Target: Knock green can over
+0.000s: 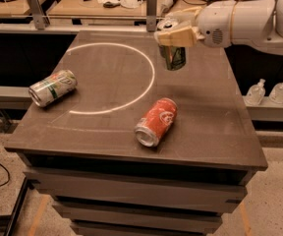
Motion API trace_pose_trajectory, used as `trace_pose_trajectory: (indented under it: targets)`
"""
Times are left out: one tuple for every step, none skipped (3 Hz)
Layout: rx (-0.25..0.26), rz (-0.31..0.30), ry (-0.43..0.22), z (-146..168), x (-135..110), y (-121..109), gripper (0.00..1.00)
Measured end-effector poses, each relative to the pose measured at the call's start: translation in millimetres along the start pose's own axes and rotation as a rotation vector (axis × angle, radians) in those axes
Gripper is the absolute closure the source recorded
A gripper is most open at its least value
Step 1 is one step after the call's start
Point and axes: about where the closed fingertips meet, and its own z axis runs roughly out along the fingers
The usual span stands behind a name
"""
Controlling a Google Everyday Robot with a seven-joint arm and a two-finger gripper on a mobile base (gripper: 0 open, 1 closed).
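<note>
The dark green can [173, 58] is above the right half of the grey table [210, 132], slightly tilted, with its top held between the tan fingers of my gripper [175, 35]. The gripper comes in from the right on a white arm [240, 21] and is shut on the can's upper part. The can's silver top shows just above the fingers. Its base is clear of the table surface.
An orange-red can [156, 122] lies on its side near the table's front middle. A pale silver-white can [52, 87] lies on its side at the left. A white circle [150, 77] is marked on the tabletop. Two small bottles [255, 92] stand on a shelf to the right.
</note>
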Motion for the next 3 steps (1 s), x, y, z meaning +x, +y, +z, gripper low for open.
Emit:
trace_pose_trajectory:
  targets:
    - [0.019, -0.009, 0.098, -9.2, -0.6, -7.4, 1.00]
    - [0.023, -0.001, 0.247, -18.8, 0.4, -5.6, 1.00]
    - [0.014, 0.036, 0.401, -32.0, 10.4, -0.6, 1.00]
